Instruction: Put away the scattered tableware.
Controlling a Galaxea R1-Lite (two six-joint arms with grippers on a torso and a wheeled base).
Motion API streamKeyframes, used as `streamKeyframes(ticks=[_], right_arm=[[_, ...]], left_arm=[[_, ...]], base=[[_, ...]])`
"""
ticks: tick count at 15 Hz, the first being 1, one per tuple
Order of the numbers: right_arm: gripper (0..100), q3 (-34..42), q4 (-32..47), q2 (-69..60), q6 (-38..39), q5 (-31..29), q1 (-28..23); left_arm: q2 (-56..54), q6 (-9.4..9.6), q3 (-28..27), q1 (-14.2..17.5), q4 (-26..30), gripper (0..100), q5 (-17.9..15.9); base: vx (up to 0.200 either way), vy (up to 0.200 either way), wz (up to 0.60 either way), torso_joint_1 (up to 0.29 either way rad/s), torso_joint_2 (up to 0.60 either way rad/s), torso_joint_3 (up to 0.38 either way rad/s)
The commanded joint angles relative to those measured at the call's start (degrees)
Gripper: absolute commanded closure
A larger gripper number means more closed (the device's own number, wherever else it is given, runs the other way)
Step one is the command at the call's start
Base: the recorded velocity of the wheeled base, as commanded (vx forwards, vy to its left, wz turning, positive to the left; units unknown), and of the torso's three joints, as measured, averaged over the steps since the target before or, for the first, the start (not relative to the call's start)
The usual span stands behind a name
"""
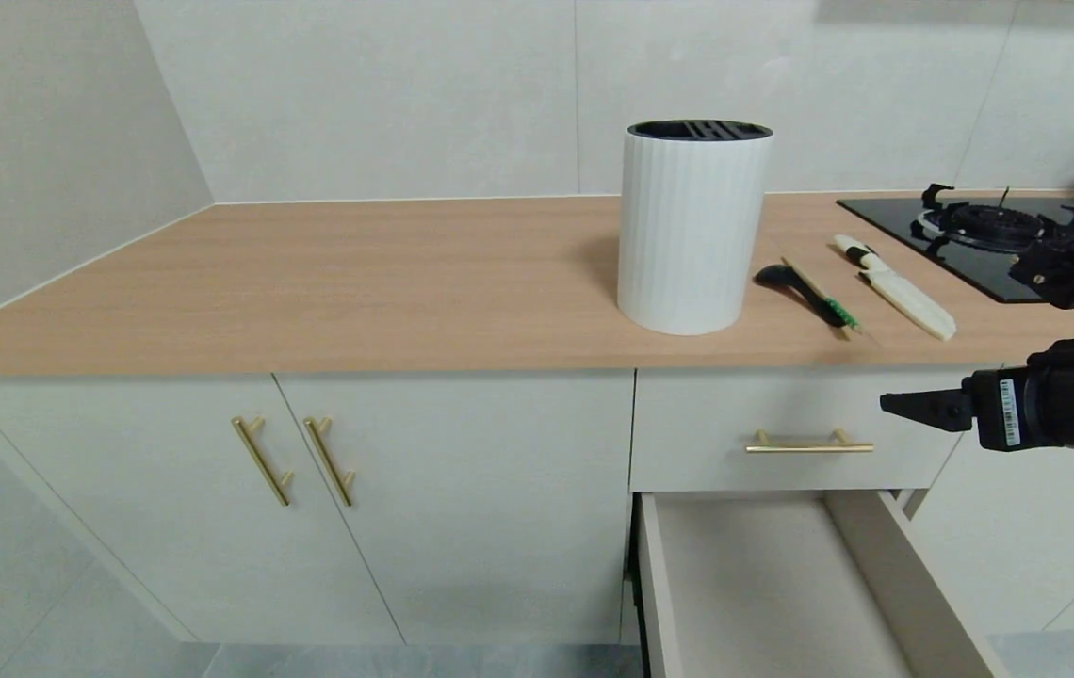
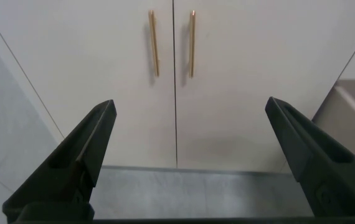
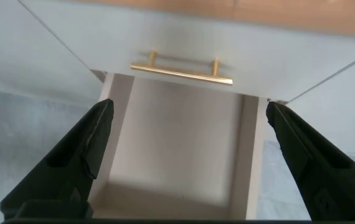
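Open drawer (image 1: 782,584) sits nearest, under the tabletop (image 1: 358,282) edge. Both pincers gape wide, empty: right pincer (image 3: 187,112) over the drawer, left pincer (image 2: 189,107) facing cabinet doors (image 2: 177,81). Spoon (image 1: 796,287) and knife (image 1: 895,287) lie between holder (image 1: 692,231) and hob (image 1: 980,231). We judge pickup not begun; the right arm must clear the tabletop lip.

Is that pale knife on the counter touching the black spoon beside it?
Apart. The head view shows a strip of bare countertop between the knife and the spoon along their whole length.
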State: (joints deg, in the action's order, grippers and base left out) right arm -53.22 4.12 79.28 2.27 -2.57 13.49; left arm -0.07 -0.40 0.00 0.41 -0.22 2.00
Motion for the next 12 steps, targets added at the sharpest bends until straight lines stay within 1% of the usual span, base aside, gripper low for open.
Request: streamKeyframes(ticks=[1, 5, 8, 9, 11, 12], right_arm=[[0, 0.1, 0.0, 0.7, 0.0, -0.1, 0.0], [0, 0.0, -0.5, 1.0, 0.1, -0.1, 0.0], [0, -0.1, -2.2, 2.7, 0.0, -0.4, 0.0], [0, -1.4, -2.8, 4.3, 0.0, -0.6, 0.0], [0, -7.3, -2.7, 9.1, 0.5, -1.4, -0.3], [0, -12.2, -2.6, 13.6, 0.5, -2.9, -1.0]], left_arm=[[0.1, -0.04, 0.0, 0.0, 0.0, 0, 0.0], [0.1, -0.04, 0.0, 0.0, 0.0, 0, 0.0], [0.1, -0.04, 0.0, 0.0, 0.0, 0, 0.0], [0.1, -0.04, 0.0, 0.0, 0.0, 0, 0.0], [0.1, -0.04, 0.0, 0.0, 0.0, 0, 0.0], [0.1, -0.04, 0.0, 0.0, 0.0, 0, 0.0]], base=[[0.0, 0.0, 0.0, 0.173, -0.48, -0.29], [0.0, 0.0, 0.0, 0.183, -0.48, -0.287], [0.0, 0.0, 0.0, 0.064, -0.16, -0.089], [0.0, 0.0, 0.0, 0.0, 0.0, 0.0], [0.0, 0.0, 0.0, 0.0, 0.0, 0.0], [0.0, 0.0, 0.0, 0.0, 0.0, 0.0]])
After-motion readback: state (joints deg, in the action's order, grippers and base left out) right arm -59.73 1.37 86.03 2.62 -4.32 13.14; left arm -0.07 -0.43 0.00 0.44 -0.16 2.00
